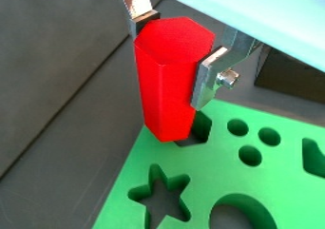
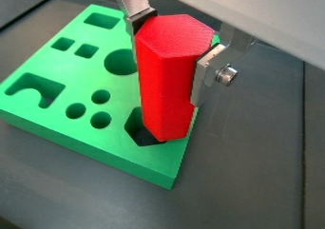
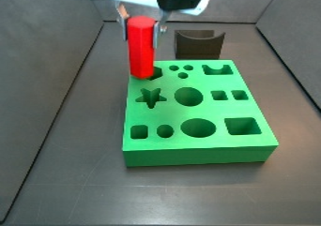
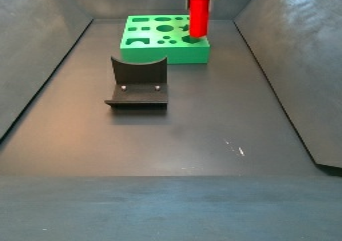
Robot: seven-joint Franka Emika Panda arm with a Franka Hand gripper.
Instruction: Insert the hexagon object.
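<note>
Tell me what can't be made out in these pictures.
- Hexagonal hole: in both wrist views the hexagon object held by the claw covers most of it.
- Green block's cutouts: too small in a side view.

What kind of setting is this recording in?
Probably a lab test bench: a dark walled bin, a green block with shaped holes, and the gripper holding a red peg over it.
</note>
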